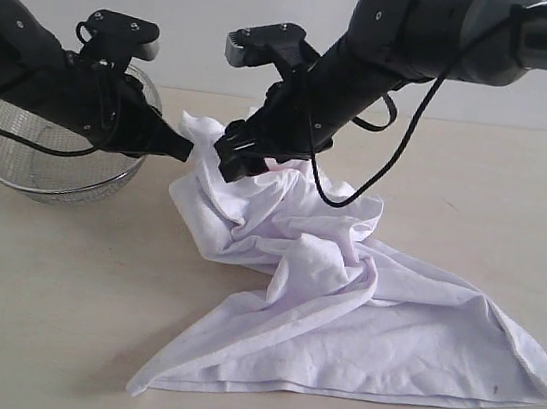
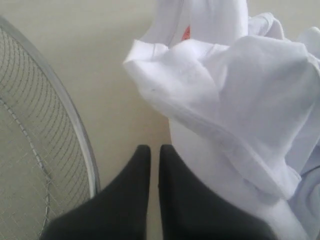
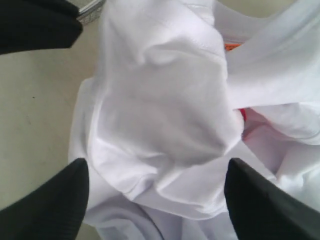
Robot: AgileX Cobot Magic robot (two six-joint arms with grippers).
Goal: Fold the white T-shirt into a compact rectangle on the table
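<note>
The white T-shirt (image 1: 342, 294) lies crumpled on the table (image 1: 34, 334), bunched high at its far left and spreading flat toward the near right. My left gripper (image 1: 184, 146) is at the bunched left edge. In the left wrist view this gripper (image 2: 154, 149) is shut, with bare table in the thin gap and the shirt (image 2: 240, 75) brushing one finger's side. My right gripper (image 1: 235, 163) hovers over the bunch. Its jaws (image 3: 157, 167) are wide open around a rounded fold of shirt (image 3: 160, 100). The red-orange print peeks out between folds.
A silver wire-mesh basket (image 1: 55, 176) stands at the far left behind my left arm, its rim (image 2: 75, 130) close beside the left fingers. Bare table runs along the front and left of the shirt.
</note>
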